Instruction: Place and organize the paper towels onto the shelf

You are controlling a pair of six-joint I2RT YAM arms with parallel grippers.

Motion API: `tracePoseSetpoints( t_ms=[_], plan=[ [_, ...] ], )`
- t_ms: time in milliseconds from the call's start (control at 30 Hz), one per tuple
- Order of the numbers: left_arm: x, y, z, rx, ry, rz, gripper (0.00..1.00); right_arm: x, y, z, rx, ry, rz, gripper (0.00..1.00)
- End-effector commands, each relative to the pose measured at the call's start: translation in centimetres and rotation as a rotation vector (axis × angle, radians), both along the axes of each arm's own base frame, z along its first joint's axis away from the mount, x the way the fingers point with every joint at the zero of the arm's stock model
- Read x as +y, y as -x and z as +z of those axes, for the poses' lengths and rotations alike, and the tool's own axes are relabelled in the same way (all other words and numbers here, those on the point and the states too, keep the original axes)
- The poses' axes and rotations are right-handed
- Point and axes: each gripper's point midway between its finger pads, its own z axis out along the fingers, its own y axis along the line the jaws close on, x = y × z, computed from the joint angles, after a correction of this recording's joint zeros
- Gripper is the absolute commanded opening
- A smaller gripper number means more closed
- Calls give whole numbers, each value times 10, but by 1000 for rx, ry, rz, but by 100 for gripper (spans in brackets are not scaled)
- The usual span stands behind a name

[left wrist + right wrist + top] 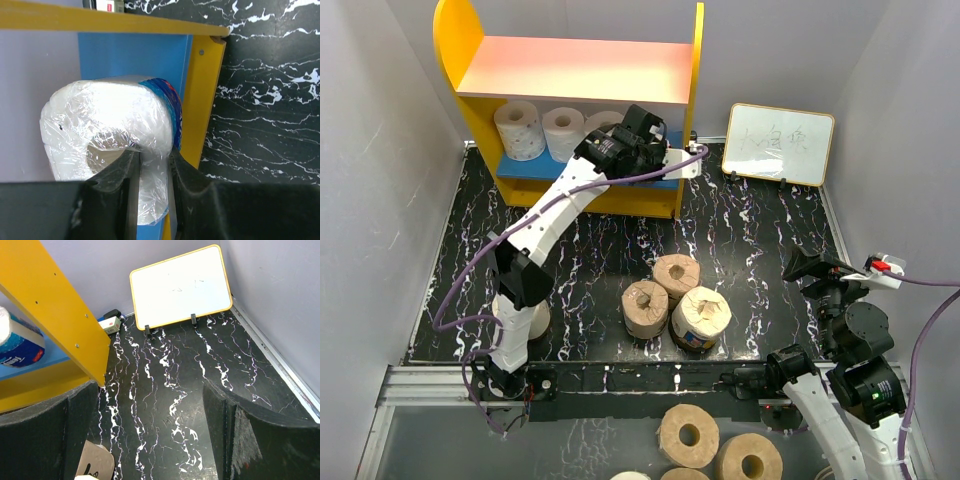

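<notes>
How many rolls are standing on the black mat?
4, three clustered mid-mat: back tan roll, front-left tan roll, front-right dark-labelled roll. The left arm partly hides the fourth.

You are working in a robotics lab cell, not a home: the toy-coloured shelf [578, 68] stands at the back of a table [740, 230] covered in black marbled sheet, with bare grey walls [380, 150] behind and to either side of it. Just right of the shelf leans a small whiteboard [780, 143]. Well in front of the shelf, the left arm [555, 205] and right arm [850, 370] sit bolted along a metal rail [420, 385], trailing purple cables [920, 281]
</notes>
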Motion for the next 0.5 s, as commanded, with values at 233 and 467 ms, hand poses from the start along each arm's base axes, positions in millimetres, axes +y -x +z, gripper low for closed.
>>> tracePoseSetpoints(
  t_ms=[233,467],
  plan=[
    [-21,-7,52,-161,154,-43,17,0,2,13,-61,-15,5,84],
    [-25,-25,48,-229,159,-9,39,-1,4,15,-72,-18,4,84]
  ],
)
